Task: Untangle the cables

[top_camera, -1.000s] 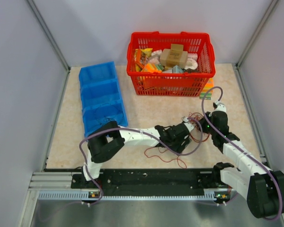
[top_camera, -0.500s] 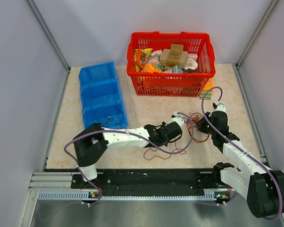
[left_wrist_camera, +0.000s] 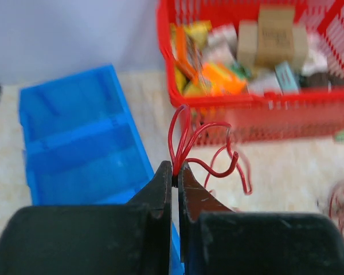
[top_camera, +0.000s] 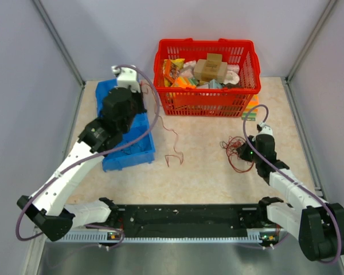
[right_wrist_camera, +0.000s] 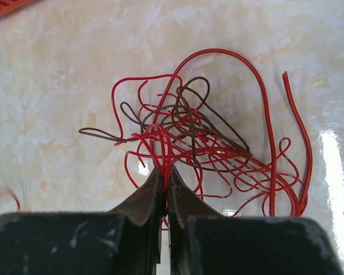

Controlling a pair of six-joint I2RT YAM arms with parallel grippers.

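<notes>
Faced a pale marbled table, with a red basket heaped with packets and boxes at its far side and a row of blue bins at far left. Reached high with the left arm over those bins, low with the right arm along the table's right side. Found the cables in three places: most of them, red and dark-red strands in a loose loopy bundle, on the table in front of the basket's right end; one red wire well apart from that bundle, lifted near the basket's left corner and trailing down between bins and basket; dark ones in the nearest blue bin. Pinched the left gripper tight on that wire, jaws all but touching, loops springing up from the tips. Clenched the right gripper on the bundle's right side, jaws pressed together, a few red strands caught between the tips.
</notes>
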